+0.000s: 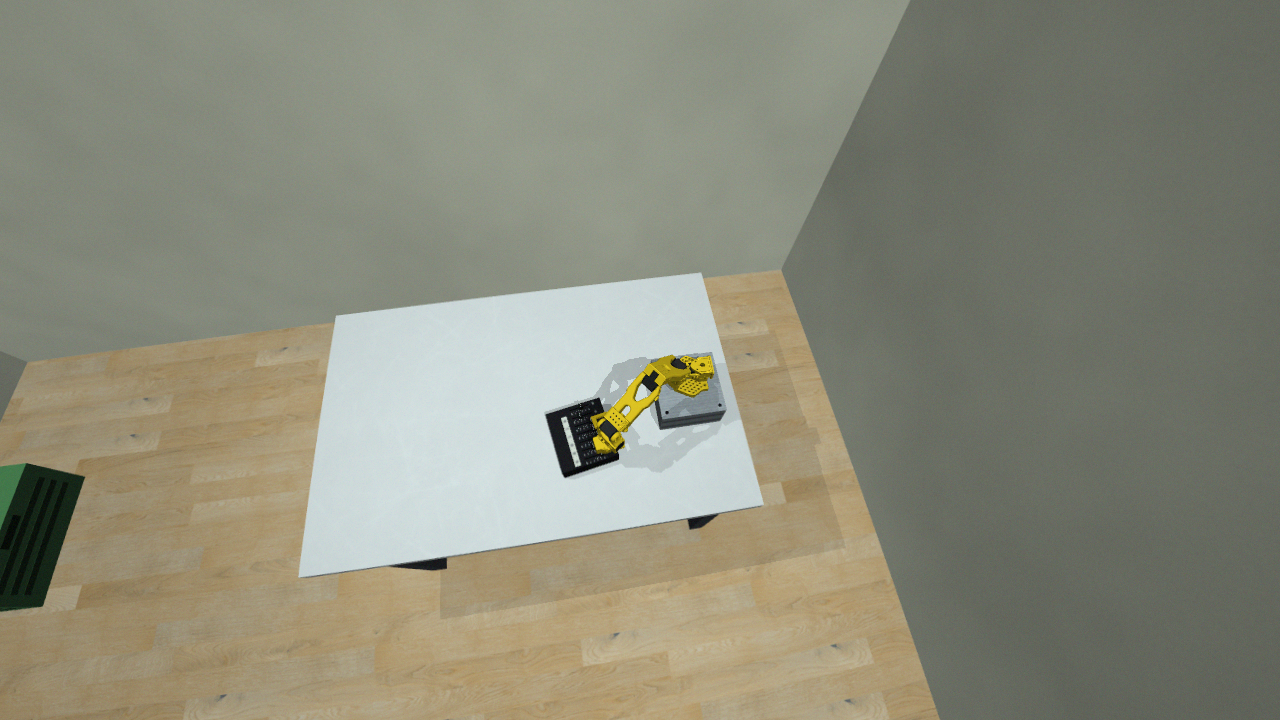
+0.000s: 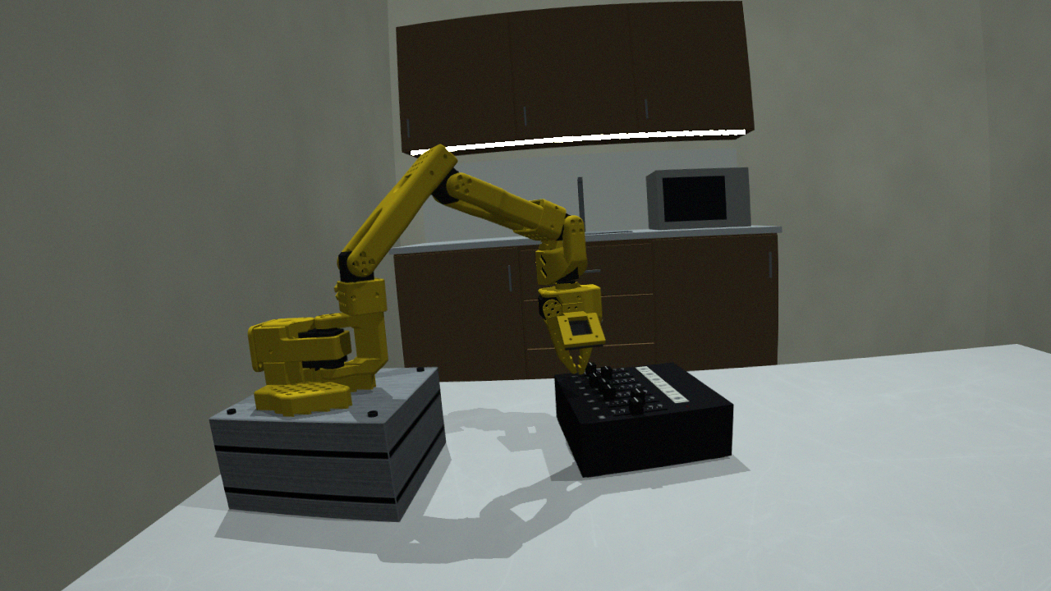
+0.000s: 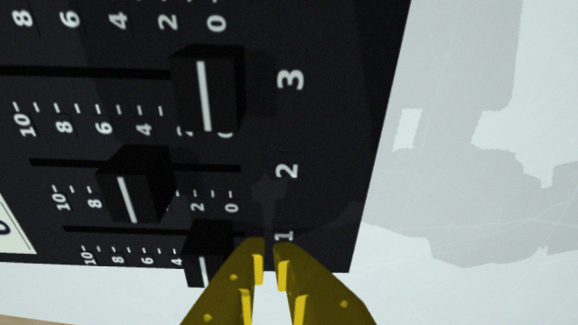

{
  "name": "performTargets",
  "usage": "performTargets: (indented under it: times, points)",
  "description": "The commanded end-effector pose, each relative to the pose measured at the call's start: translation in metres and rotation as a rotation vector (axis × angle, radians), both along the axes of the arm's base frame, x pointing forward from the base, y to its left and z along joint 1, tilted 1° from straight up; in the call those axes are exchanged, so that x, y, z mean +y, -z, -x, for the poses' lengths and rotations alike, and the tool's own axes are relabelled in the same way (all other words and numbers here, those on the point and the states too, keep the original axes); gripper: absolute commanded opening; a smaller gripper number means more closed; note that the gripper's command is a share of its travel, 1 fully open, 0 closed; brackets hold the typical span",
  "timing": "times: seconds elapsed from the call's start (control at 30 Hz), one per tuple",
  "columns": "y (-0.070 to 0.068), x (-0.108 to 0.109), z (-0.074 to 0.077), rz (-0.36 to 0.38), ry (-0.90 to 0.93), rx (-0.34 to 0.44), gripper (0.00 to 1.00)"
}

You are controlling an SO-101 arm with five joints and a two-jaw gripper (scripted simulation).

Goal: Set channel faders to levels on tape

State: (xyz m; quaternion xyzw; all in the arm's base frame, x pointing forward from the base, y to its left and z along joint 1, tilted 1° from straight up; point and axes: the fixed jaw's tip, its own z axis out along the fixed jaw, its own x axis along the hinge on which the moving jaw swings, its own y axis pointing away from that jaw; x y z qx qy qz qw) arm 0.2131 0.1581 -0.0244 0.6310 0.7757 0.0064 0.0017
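Note:
The black lighting desk [image 1: 554, 431] [image 2: 654, 444] [image 3: 330, 113] stands on the white table. In the wrist view, fader knob 1 [image 3: 203, 266] covers marks below 4. Knob 2 [image 3: 133, 194] covers the marks between 8 and 2. Knob 3 [image 3: 208, 90] is near the 0 end, partly covering 2 and 0. The white tape [image 1: 570, 443] [image 2: 661, 383] shows only a corner in the wrist view, so its levels are not readable. My gripper [image 2: 579, 370] [image 3: 269, 244] is slightly open and holds nothing. Its tips are close beside knob 1, on its 0 side, over the printed 1. The master fader cannot be identified.
The arm's grey base block [image 1: 691, 413] [image 2: 308, 470] stands on the table [image 1: 429, 429] [image 2: 845, 470] beside the desk. A further knob [image 2: 637, 400] stands near the desk's front side in the exterior view. A microwave [image 2: 698, 198] and cabinets are in the background.

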Motion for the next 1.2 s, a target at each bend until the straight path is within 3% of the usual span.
performTargets:
  times: [0.0,1.17]
  points:
    - [0.0027,-0.0029,-0.0022,0.007,0.006,0.009,0.0]
    - [0.0025,-0.002,-0.0085,0.007,0.006,0.009,0.0]
